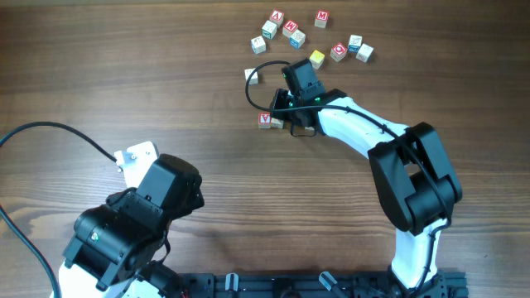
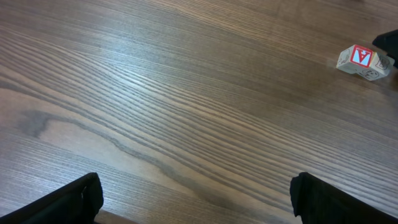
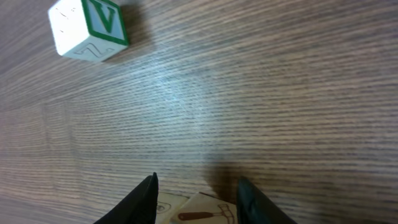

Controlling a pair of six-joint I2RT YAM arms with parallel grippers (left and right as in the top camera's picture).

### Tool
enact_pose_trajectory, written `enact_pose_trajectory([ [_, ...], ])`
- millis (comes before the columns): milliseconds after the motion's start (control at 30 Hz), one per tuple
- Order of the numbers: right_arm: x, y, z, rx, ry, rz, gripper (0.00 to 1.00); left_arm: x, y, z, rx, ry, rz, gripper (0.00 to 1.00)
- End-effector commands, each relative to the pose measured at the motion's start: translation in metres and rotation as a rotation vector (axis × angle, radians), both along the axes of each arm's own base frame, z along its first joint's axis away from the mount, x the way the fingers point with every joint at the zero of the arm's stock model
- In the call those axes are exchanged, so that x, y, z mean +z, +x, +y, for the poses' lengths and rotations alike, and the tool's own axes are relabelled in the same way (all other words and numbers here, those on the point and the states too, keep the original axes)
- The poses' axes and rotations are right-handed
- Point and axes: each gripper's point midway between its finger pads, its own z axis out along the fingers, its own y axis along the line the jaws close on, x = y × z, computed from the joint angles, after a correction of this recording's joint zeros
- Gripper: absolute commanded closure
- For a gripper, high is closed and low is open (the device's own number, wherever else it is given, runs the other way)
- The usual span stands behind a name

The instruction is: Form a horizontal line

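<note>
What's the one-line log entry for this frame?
right hand astride hammer-picture block near red A block, grip unclear | left hand open, away from blocks | line not yet formed

You have a brown wood-grain table (image 1: 124,66) under everything, its grain running left to right in the overhead view. Close up from the left wrist, you can see a darker wavy streak (image 2: 124,146) across the lower part of the board and a pale sheen higher up. A thin black cable (image 1: 58,127) arcs over the table's left side, coming in from the left edge. Along the near edge you'll find a black rail (image 1: 281,285) with small clamps on it.
</note>
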Motion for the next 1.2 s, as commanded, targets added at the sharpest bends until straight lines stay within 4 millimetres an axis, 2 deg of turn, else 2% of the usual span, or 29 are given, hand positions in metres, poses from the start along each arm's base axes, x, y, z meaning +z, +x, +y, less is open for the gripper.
enact_pose_trajectory([
  [0, -0.003, 0.003, 0.006, 0.043, -0.002, -0.013, 0.58, 0.001, 0.001, 0.003, 0.026, 0.003, -0.01, 0.0],
  [100, 0.001, 0.008, 0.009, 0.068, -0.001, -0.048, 0.53, 0.001, 0.001, 0.003, 0.026, 0.003, -0.01, 0.0],
  [267, 0.016, 0.01, 0.011, 0.086, 0.012, -0.084, 0.52, 0.001, 0.001, 0.003, 0.026, 0.003, -0.01, 0.0],
  [400, 0.022, 0.009, -0.003, 0.018, -0.037, -0.071, 0.53, 0.001, 0.001, 0.003, 0.026, 0.003, -0.01, 0.0],
  [533, 0.025, 0.003, -0.006, -0.018, -0.025, -0.039, 0.52, 0.001, 0.001, 0.003, 0.026, 0.003, -0.01, 0.0],
  [733, 0.038, -0.007, 0.014, 0.048, 0.084, -0.005, 0.53, 0.001, 0.001, 0.003, 0.026, 0.003, -0.01, 0.0],
  [1000, 0.04, -0.007, 0.015, 0.052, 0.09, -0.008, 0.53, 0.001, 0.001, 0.003, 0.026, 0.003, -0.01, 0.0],
  [1067, 0.041, -0.002, 0.008, 0.029, 0.057, -0.033, 0.53, 0.001, 0.001, 0.003, 0.026, 0.003, -0.01, 0.0],
  [1167, 0.067, 0.007, -0.002, -0.012, 0.023, -0.117, 0.52, 0.001, 0.001, 0.003, 0.026, 0.003, -0.01, 0.0],
])
